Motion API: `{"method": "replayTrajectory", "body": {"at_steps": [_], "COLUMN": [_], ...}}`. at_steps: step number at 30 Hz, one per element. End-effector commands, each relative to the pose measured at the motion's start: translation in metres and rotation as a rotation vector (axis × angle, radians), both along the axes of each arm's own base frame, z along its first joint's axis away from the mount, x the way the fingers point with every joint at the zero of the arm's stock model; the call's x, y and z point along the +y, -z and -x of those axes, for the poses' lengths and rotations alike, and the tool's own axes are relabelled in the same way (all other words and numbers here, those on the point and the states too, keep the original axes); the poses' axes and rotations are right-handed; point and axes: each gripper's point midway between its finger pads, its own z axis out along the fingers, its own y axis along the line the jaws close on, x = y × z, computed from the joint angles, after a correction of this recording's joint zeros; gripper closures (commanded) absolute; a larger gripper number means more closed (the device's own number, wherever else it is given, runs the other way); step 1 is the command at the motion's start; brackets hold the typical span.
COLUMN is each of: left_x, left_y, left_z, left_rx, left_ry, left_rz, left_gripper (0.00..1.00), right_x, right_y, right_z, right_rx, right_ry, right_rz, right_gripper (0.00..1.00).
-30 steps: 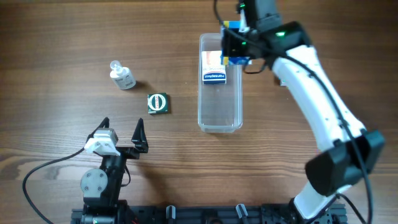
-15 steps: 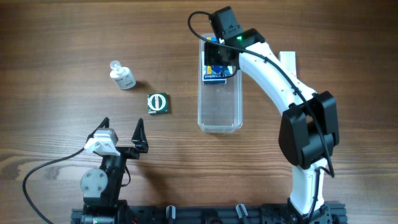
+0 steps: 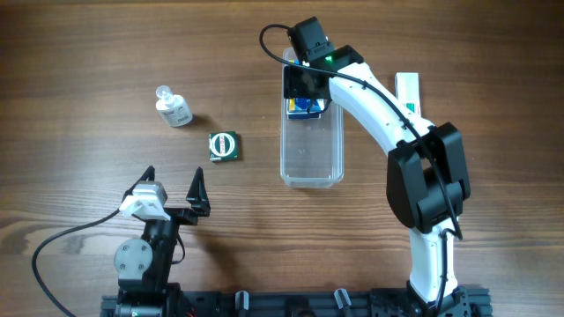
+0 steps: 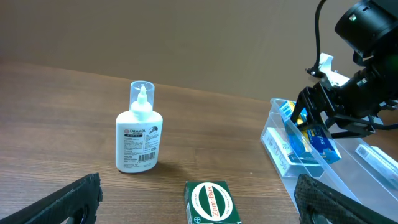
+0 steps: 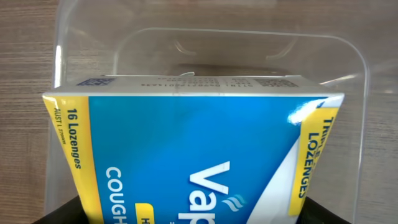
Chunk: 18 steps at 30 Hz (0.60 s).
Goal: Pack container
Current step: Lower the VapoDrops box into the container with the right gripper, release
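Now right fingers [image 4: 309,103] release a light-looking lozenge box [image 5: 186,155] in the thin, probably slippery container [image 3: 311,163]; left fingers [image 3: 199,189] spread.

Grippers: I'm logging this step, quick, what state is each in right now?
Left gripper: open, empty.
Right gripper: opening, letting go of the blue-and-yellow cardboard lozenge box, at the long clear plastic tub.
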Motion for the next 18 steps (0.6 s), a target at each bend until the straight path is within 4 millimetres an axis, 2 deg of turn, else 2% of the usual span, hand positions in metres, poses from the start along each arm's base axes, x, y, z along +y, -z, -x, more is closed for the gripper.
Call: {"method": "replayTrajectory", "body": {"at_steps": [1,9,18], "left_x": [-0.0006,-0.0006,-0.0006], "left_y": [0.0014,0.0014,0.0014], "left_z": [0.0003,0.0003,0.0003], "left_rx": [-0.001,-0.001,-0.001], "left_ry": [0.009,0.009,0.009], "left_rz": [-0.018,-0.018,-0.018], "left_gripper": [0.00,0.00,0.00], "right_x": [-0.0011,0.0000,0.0000], "right_y": [-0.0017,-0.0027,-0.0039], "right_z": [-0.0058,-0.0077,-0.0079], "right_rx": [-0.019,-0.028,-0.033], "right_ry": [0.022,0.018,0.000], "right_rz": [0.009,0.005,0.013], "right_gripper": [0.24,0.18,0.14]}}
